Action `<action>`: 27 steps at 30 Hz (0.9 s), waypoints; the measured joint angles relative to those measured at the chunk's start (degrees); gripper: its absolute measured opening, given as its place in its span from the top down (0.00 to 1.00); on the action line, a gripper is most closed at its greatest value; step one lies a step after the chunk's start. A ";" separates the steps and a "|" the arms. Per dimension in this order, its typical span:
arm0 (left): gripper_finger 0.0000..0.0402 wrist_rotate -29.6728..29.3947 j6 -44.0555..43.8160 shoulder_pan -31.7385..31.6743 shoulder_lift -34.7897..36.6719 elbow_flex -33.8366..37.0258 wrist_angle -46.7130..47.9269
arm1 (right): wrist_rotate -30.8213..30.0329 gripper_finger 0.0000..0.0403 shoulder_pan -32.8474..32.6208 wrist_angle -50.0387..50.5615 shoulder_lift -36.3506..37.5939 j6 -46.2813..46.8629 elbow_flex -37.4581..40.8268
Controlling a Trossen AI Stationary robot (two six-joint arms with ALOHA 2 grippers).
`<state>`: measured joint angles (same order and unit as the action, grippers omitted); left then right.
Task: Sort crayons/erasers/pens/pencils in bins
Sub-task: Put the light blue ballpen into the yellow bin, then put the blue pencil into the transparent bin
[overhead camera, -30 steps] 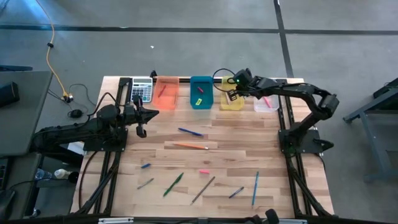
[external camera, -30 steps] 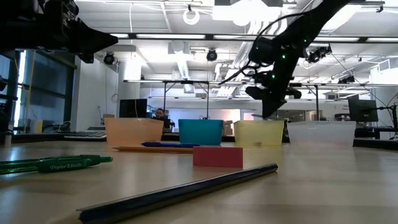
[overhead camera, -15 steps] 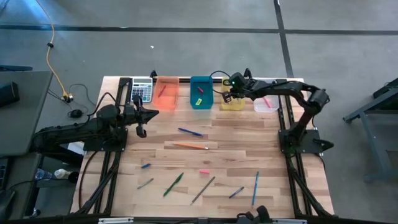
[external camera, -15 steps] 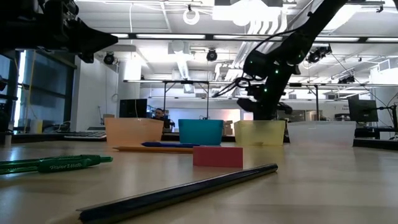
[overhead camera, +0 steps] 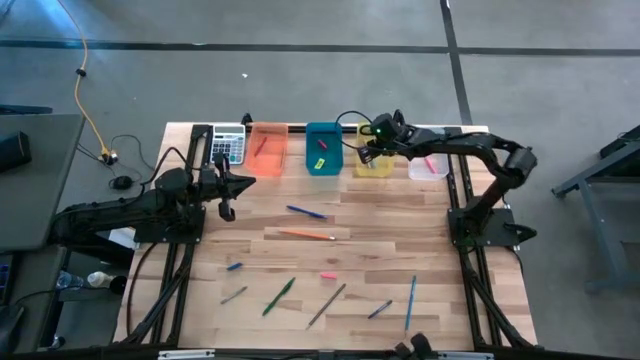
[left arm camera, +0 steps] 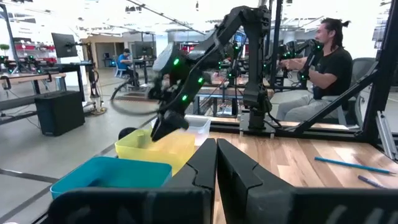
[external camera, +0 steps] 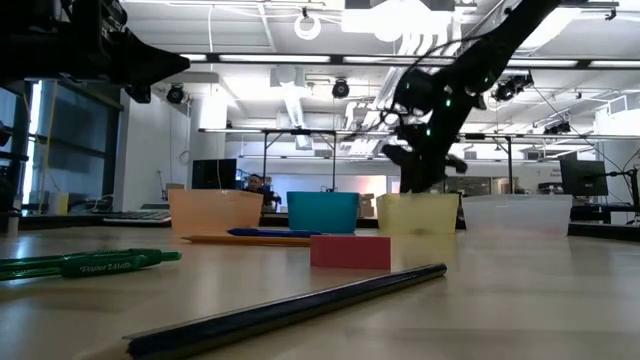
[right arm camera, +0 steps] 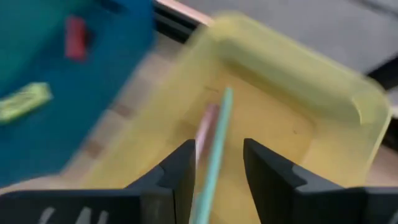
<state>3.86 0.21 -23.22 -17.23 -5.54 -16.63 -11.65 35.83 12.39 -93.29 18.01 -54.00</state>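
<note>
Right gripper (right arm camera: 214, 163) spread above the yellow bin (right arm camera: 311, 93), teal pen (right arm camera: 217, 134) apparently released — could tip out over the rim if falling askew.

Four bins (overhead camera: 322, 149) line the table's (overhead camera: 480, 300) far edge, a calculator (overhead camera: 229, 144) just beyond their left end. The right gripper (overhead camera: 366, 150) hangs over the third bin (overhead camera: 374, 165), a pen (right arm camera: 214, 149) lying inside between its parted fingers. The left gripper (overhead camera: 228, 188) sits at the table's left. Loose pens and pencils (overhead camera: 326, 303) lie scattered toward the near edge.
</note>
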 joint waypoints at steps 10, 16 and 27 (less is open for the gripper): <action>0.99 0.35 0.89 0.02 -0.26 -0.03 -4.76 | -0.24 0.98 -13.81 -17.11 15.67 -6.68 12.68; 0.99 1.09 0.48 0.04 -0.97 -0.04 -4.25 | -6.09 0.98 -26.32 -23.90 19.82 -2.38 21.47; 0.99 0.57 0.44 0.02 -1.90 -0.04 -4.23 | -20.15 1.00 -54.14 7.58 19.61 22.57 14.01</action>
<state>4.43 0.64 -23.20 -19.14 -5.58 -20.86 -31.80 -18.31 19.98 -73.67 40.58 -39.99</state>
